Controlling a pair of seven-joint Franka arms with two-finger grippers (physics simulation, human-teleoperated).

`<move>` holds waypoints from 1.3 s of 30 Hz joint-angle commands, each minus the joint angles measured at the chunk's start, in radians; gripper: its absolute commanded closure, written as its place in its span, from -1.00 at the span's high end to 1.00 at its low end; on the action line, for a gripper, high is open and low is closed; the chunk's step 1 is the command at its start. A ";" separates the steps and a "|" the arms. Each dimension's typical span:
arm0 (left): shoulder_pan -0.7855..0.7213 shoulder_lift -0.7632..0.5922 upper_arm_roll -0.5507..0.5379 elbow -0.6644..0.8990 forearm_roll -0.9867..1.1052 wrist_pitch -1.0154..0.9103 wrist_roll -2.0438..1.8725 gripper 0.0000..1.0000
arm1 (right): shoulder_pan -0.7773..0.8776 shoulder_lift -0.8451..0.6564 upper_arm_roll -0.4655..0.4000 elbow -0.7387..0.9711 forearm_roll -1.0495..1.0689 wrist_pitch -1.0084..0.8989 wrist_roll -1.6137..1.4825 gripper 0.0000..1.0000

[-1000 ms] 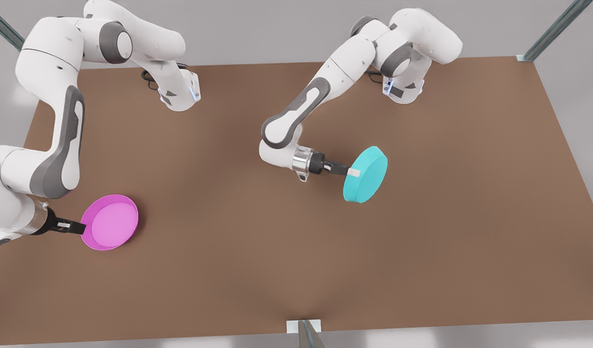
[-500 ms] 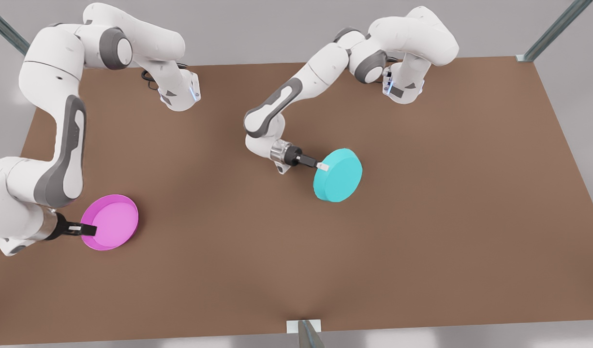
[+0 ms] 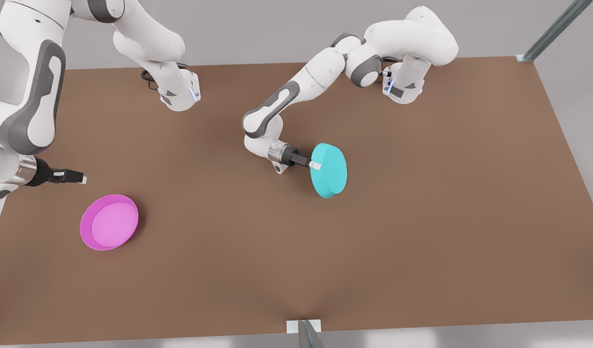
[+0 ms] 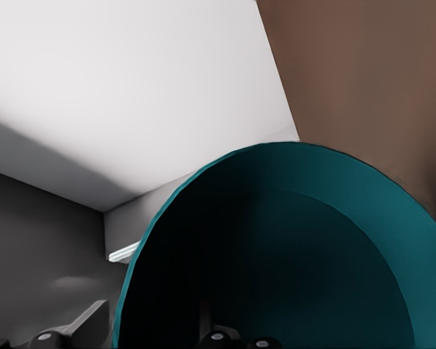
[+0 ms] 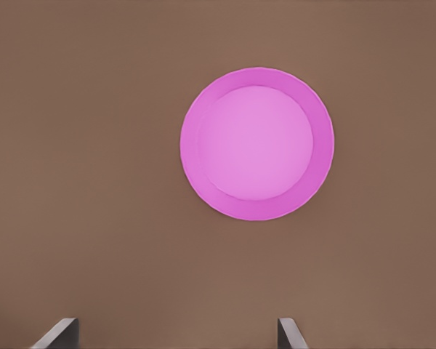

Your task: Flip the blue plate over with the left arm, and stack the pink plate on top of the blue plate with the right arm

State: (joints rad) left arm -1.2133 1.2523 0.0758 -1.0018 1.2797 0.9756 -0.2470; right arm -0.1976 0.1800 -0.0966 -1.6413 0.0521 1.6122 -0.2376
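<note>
The blue plate [image 3: 331, 170] hangs tilted almost on edge above the middle of the table, its flat underside facing the front view's right. My left gripper [image 3: 316, 166] is shut on its rim; the left wrist view looks into the plate's dark hollow side [image 4: 312, 254]. The pink plate [image 3: 110, 222] lies hollow side up on the table at the front view's left. My right gripper [image 3: 79, 179] hovers open above and behind it, apart from it. In the right wrist view the pink plate [image 5: 256, 143] lies ahead of the spread fingertips [image 5: 58, 331].
The brown table [image 3: 422, 217] stretches wide to the front view's right. Both arm bases [image 3: 178, 94] [image 3: 403, 89] stand at its back edge. A metal bracket [image 3: 303, 326] sits at the front edge, and a frame post [image 3: 553, 29] rises at the back right corner.
My right gripper has come off the pink plate's rim and lifted away; that plate stayed put. My left gripper carried the blue plate toward the front view's left, turning it further.
</note>
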 commanded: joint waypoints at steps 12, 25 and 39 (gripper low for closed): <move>-0.035 0.042 -0.002 0.074 0.003 0.179 -0.057 1.00 | -0.201 0.480 0.002 0.127 0.213 0.315 -0.497 1.00; -0.052 0.061 -0.113 0.141 -0.005 0.242 -0.277 1.00 | -0.395 0.647 0.081 0.256 0.337 0.336 -0.330 1.00; -0.100 -0.073 -0.143 0.241 -0.502 0.215 -0.764 1.00 | -0.393 0.678 0.124 0.255 0.291 0.339 -0.361 -0.09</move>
State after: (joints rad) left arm -1.3117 1.1576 -0.0662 -0.7609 0.8971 1.1918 -1.0472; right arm -0.5922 0.8584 0.0284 -1.3867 0.3444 1.9468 -0.6005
